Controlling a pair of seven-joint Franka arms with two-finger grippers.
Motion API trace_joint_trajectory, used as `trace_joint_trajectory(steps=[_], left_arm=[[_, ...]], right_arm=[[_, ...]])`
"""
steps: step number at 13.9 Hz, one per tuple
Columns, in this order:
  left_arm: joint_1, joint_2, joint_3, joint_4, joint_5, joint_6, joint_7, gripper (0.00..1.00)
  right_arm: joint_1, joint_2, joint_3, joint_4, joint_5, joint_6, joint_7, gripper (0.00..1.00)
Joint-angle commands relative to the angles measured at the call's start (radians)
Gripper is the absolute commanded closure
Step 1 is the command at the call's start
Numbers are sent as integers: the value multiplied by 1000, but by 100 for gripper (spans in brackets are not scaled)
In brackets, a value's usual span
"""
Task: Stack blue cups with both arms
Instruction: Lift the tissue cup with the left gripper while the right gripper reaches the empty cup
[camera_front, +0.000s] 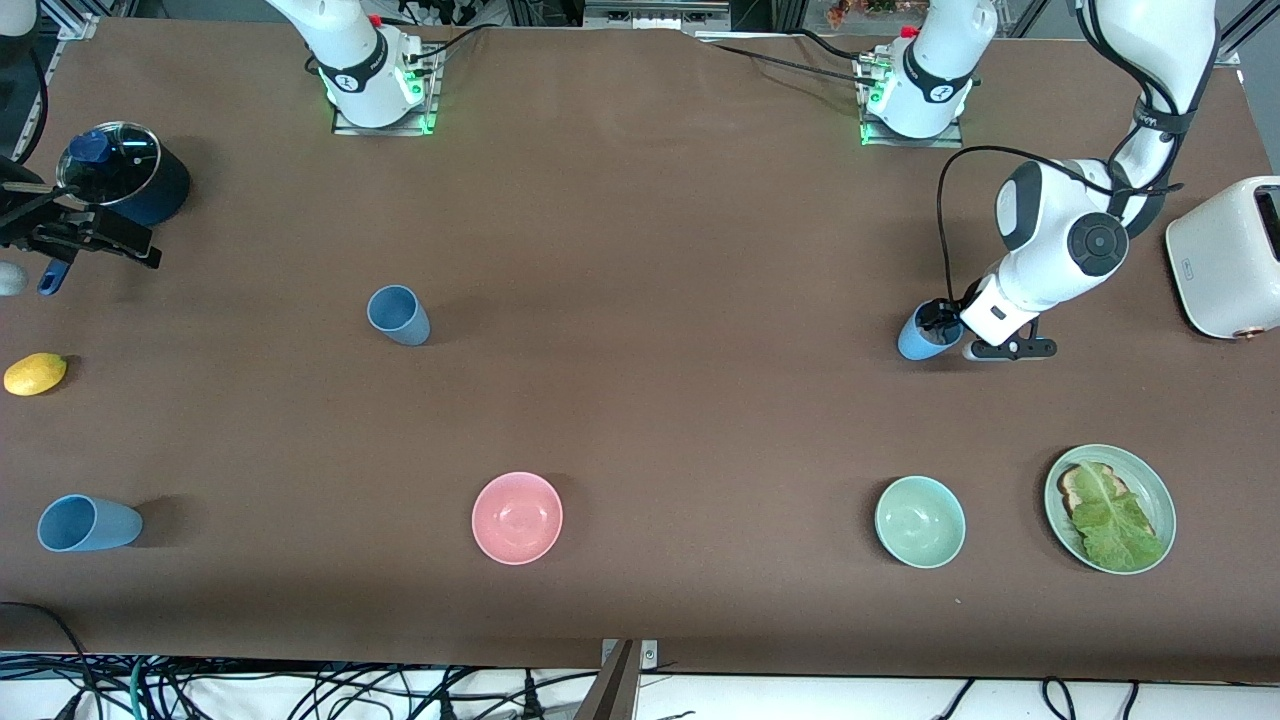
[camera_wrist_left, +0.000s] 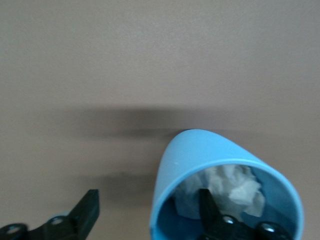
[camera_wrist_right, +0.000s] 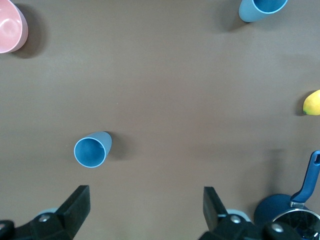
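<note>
A sky blue cup (camera_front: 918, 338) stands toward the left arm's end of the table, with crumpled white paper (camera_wrist_left: 235, 187) inside. My left gripper (camera_front: 940, 322) is open at its rim. In the left wrist view (camera_wrist_left: 148, 200) one finger is inside the cup (camera_wrist_left: 200, 150) and the other outside, with the wall between them. A slate blue cup (camera_front: 398, 315) stands mid-table toward the right arm's end and also shows in the right wrist view (camera_wrist_right: 91, 150). My right gripper (camera_front: 75, 235) hangs open and empty (camera_wrist_right: 145, 197) beside the navy pot.
A third blue cup (camera_front: 88, 523) stands near the front camera at the right arm's end. A navy pot (camera_front: 125, 175) with a glass lid, a lemon (camera_front: 35, 373), a pink bowl (camera_front: 517, 517), a mint bowl (camera_front: 920, 521), a green plate (camera_front: 1160, 500) with toast and lettuce, and a white toaster (camera_front: 1230, 255) are on the table.
</note>
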Motion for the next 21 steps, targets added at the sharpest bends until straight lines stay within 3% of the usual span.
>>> trace_joint_trajectory(steps=[1, 4, 7, 12, 15, 18, 21], left_arm=[[-15, -9, -4, -5, -69, 4, 3, 38], [-18, -11, -4, -3, -70, 4, 3, 78], [-18, -12, -4, -2, -72, 1, 1, 100], [-21, -50, -6, 41, -93, -51, 0, 100], [-27, -66, -6, 127, -93, -149, -29, 100], [-70, -74, -6, 245, -93, -313, -123, 100], [-139, -84, -4, 290, -92, -348, -238, 100]], right_arm=[[-2, -11, -1, -6, 14, -9, -3, 0], [1, 30, 2, -5, 8, 3, -9, 0], [7, 139, 0, 14, 14, 0, -10, 0], [48, 208, 2, 11, 13, 17, 0, 0], [111, 236, 2, -15, 14, 75, 34, 0], [177, 224, 8, -145, 17, 242, 181, 0], [179, 164, 38, -293, 17, 392, 220, 0]])
